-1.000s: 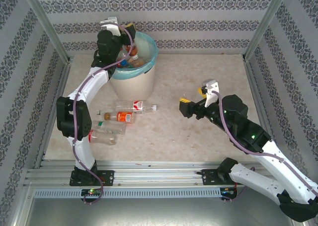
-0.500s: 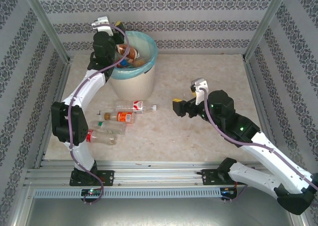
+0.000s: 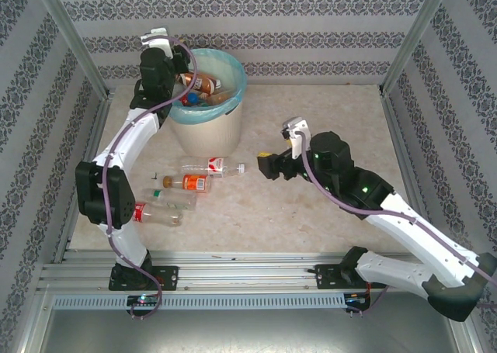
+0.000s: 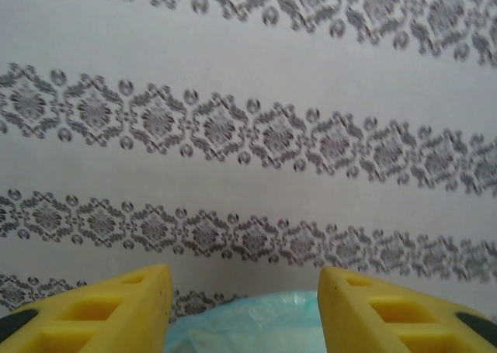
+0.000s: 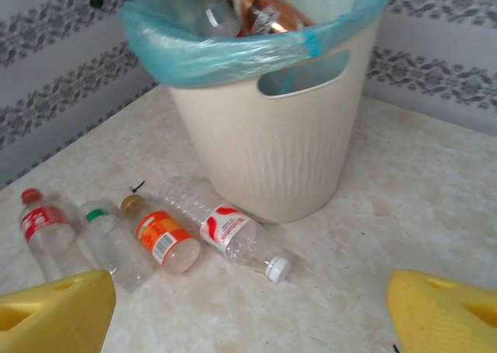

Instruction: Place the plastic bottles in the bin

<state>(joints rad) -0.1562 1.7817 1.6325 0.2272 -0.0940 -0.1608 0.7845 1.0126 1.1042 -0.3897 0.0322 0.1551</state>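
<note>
The bin (image 3: 206, 119) stands at the back left, its blue-green bag folded over the rim, with several plastic bottles (image 3: 200, 84) inside. On the table in front of it lie a white-capped bottle (image 3: 212, 167), an orange-labelled one (image 3: 186, 183), a green-capped one (image 3: 168, 198) and a red-capped one (image 3: 156, 213). My left gripper (image 3: 184, 58) hangs open and empty at the bin's left rim; the bag (image 4: 256, 322) shows between its fingers. My right gripper (image 3: 272, 156) is open and empty, right of the white-capped bottle (image 5: 226, 233) and facing the bin (image 5: 272, 136).
Patterned walls and metal posts enclose the marble-look table (image 3: 326, 120). The right half and the front strip of the table offer free room. The left arm's links arch over the table's left edge beside the lying bottles.
The left gripper has drawn back leftward from over the bin to its left rim. The right gripper has travelled left across the table toward the lying bottles, staying open.
</note>
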